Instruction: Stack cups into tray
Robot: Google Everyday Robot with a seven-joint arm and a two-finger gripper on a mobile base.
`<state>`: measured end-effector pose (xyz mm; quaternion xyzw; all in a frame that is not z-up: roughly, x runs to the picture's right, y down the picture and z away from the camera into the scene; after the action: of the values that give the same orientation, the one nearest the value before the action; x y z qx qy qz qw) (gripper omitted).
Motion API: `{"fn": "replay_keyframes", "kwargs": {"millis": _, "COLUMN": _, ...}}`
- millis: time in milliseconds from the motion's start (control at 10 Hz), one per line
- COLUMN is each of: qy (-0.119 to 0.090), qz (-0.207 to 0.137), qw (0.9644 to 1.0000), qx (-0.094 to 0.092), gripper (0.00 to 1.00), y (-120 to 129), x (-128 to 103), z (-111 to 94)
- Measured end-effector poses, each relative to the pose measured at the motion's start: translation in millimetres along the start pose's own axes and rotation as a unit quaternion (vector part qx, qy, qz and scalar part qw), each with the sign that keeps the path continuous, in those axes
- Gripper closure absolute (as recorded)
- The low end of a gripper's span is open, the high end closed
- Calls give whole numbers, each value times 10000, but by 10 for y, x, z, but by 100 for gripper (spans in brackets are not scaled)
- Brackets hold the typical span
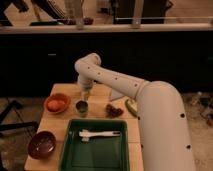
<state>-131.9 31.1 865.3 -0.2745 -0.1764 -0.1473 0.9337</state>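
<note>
Cup [81,106], dark, stands on the wooden table [100,92] behind the green tray [67,152], before a dark wall. White arm reaches down; gripper [86,95] hangs just above the cup.
</note>
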Motion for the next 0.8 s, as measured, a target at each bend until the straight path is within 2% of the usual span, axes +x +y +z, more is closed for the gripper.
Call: {"fn": "replay_keyframes", "kwargs": {"millis": 800, "qy": -357, "qz": -126, "qw": 9987, "qx": -346, "gripper": 42, "y": 27, "x": -178, "z": 372}}
